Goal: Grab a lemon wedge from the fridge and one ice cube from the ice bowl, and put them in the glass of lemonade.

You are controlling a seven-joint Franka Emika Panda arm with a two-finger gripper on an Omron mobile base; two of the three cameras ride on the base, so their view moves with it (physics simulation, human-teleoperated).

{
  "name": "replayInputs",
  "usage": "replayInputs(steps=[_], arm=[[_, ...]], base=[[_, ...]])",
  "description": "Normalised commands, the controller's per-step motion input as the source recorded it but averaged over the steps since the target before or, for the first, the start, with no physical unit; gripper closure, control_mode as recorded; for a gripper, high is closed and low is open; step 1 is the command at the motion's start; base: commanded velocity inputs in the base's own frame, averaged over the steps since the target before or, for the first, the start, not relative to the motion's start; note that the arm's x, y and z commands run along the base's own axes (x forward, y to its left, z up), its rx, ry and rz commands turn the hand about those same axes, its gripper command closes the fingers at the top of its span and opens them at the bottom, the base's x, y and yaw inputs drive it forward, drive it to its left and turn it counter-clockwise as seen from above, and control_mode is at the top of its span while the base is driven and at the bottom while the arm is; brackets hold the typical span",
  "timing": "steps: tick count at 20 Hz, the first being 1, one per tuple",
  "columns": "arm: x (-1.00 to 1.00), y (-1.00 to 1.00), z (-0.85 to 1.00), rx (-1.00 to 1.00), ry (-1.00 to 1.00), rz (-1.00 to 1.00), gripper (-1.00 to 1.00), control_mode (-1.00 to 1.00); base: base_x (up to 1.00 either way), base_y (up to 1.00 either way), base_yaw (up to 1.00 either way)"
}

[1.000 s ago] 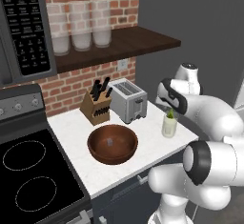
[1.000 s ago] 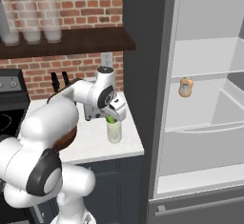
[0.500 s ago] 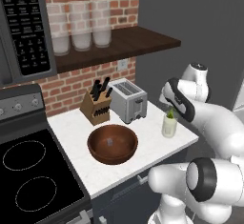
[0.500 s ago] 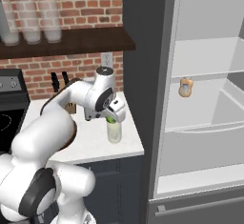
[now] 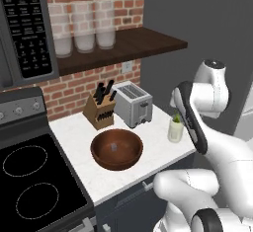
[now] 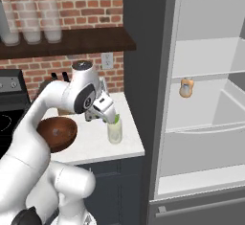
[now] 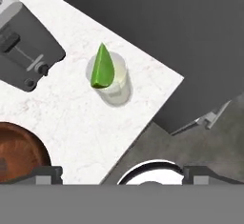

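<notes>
Wedge in, ice to go.
Lemon wedge sits in the glass near the table edge, so half the job looks done. Pincer hangs just above the glass, jaws wide and holding nothing. Ice cube lies in the bowl beside the toaster; fridge stands open.

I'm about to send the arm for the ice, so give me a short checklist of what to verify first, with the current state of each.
1. Lemon wedge in the glass of lemonade: ok.
2. Gripper open and empty: ok.
3. Glass upright on the counter: ok.
4. Ice cube in the ice bowl: ok, a small pale piece.
5. Toaster and knife block behind the bowl, apart from it: ok.
</notes>
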Motion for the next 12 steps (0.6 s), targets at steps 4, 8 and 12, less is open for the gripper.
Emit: replayInputs(steps=[4,8,12], arm=[[-0.37,0.6,1.0,-0.36,0.18,0.05,-1.0,-1.0],[-0.74,0.07,0.17,-0.03,0.04,0.1,-1.0,-1.0],[-0.96,0.0,0.0,0.0,-0.01,0.14,-1.0,-1.0]], base=[[0.0,0.0,0.0],[0.0,0.0,0.0],[0.0,0.0,0.0]])
